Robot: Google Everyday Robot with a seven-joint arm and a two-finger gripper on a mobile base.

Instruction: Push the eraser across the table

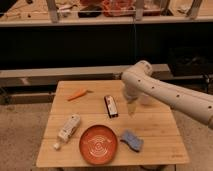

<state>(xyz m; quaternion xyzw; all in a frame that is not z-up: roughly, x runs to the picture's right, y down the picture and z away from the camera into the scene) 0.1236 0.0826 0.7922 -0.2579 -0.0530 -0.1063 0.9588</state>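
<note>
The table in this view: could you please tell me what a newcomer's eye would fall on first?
The big white arm reaches in from the right, its gripper hanging over the table just right of the black eraser at mid-table. Next comes the red plate near the front edge, with a blue sponge to its right and a white bottle to its left.
</note>
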